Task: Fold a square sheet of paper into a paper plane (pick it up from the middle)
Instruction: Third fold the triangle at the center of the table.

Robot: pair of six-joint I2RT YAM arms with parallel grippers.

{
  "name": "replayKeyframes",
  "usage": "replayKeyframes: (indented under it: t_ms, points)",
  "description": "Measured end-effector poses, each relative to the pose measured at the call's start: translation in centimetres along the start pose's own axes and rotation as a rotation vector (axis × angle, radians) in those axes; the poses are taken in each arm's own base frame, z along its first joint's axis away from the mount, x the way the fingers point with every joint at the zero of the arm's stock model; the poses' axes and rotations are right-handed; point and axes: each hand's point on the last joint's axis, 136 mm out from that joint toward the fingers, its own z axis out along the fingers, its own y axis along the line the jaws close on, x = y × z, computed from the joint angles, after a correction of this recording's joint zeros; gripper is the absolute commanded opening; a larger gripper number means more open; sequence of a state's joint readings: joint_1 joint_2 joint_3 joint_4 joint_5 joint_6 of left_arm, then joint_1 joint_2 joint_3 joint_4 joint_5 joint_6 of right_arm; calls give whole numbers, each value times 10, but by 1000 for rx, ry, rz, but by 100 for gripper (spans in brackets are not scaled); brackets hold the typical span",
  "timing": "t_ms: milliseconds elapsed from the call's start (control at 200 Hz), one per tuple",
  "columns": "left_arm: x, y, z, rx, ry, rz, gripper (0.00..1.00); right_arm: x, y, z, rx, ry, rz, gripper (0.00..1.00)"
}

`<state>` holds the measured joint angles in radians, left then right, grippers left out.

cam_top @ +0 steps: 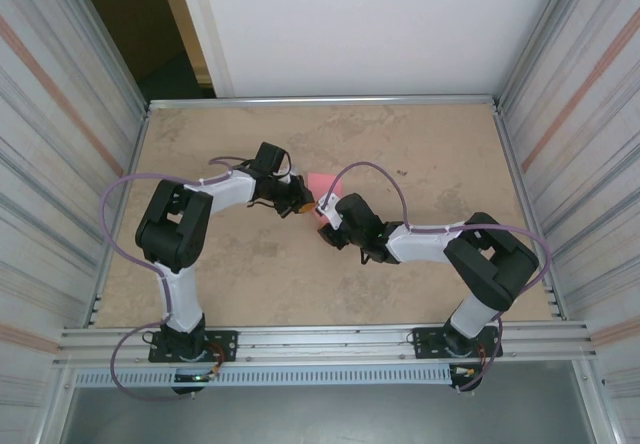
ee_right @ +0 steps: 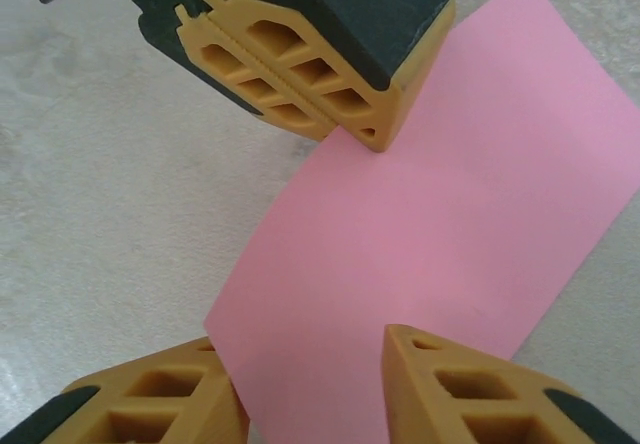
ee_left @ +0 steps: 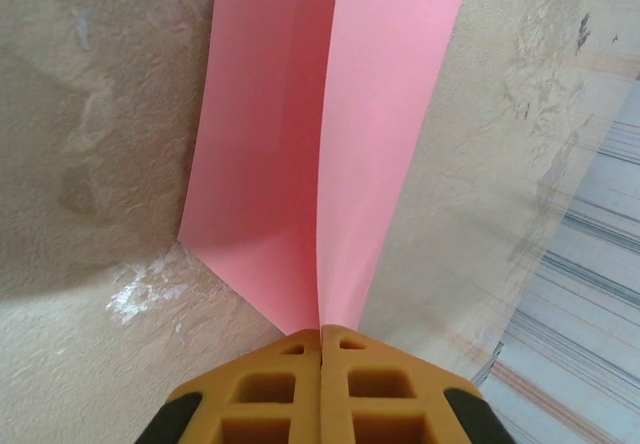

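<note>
The square sheet of paper is near the middle of the table, between the two arms. The left tool is clamped on one edge of it. Its fingers meet with no gap, and the pink sheet spreads away from the pinch in two flaps with a soft crease between them. From the right wrist, the sheet bows from that pinch toward the right tool, whose fingers stand apart on either side of the paper's near edge — a clear gap between them, not gripping it.
</note>
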<state>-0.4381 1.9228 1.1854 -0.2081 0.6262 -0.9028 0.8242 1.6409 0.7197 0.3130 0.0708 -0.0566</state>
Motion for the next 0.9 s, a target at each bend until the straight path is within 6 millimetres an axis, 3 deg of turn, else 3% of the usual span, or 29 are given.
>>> replayKeyframes:
  t_ms: [195, 446, 606, 742, 812, 897]
  points:
    - [0, 0, 0, 0, 0, 0, 4, 1, 7, 0, -39, 6, 3, 18]
    - [-1, 7, -4, -25, -5, 2, 25, 5, 15, -1, -91, 26, 4, 11]
    - [-17, 14, -38, -25, -78, -16, 32, 11, 24, -3, -157, 58, 12, 9]
    - [-35, 4, -77, 12, -174, 13, 32, 14, 33, -6, -225, 87, 39, 9]
    - [-34, -4, -81, 24, -181, 46, 31, 15, 38, -8, -256, 99, 50, 9]
    - [-28, -13, -70, 25, -158, 85, 28, 17, 43, -9, -291, 112, 71, 8]
